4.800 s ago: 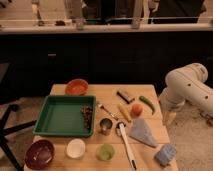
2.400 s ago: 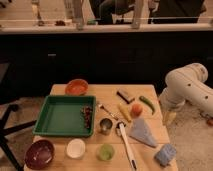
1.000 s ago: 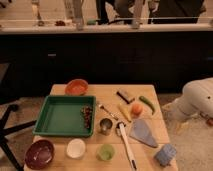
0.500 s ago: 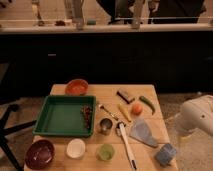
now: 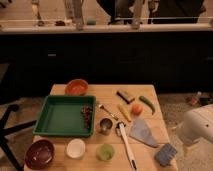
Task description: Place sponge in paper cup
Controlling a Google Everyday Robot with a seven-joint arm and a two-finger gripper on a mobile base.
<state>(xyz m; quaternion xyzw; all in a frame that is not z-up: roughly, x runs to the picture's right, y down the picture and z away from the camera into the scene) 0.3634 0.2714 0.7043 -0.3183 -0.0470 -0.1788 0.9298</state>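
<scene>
The sponge (image 5: 165, 154), a small pale blue-grey block, lies at the front right corner of the wooden table (image 5: 112, 91). At the front left, the white paper cup (image 5: 76, 148) stands upright between a maroon bowl (image 5: 40, 153) and a light green cup (image 5: 105, 152). My white arm (image 5: 198, 125) hangs beyond the table's right edge. Beneath it, the gripper (image 5: 187, 149) points down just right of the sponge, apart from it. It is open and holds nothing.
A green tray (image 5: 62, 116) fills the left side, with an orange bowl (image 5: 76, 87) behind it. A metal cup (image 5: 105, 125), a white-handled brush (image 5: 125, 145), a grey-blue cloth (image 5: 143, 132), an orange (image 5: 136, 108) and a green pepper (image 5: 147, 103) lie mid-table. A chair base (image 5: 7, 125) stands left.
My arm has dropped down and toward the front right, from beside the table's far right corner to level with the sponge. Nothing on the table has moved.
</scene>
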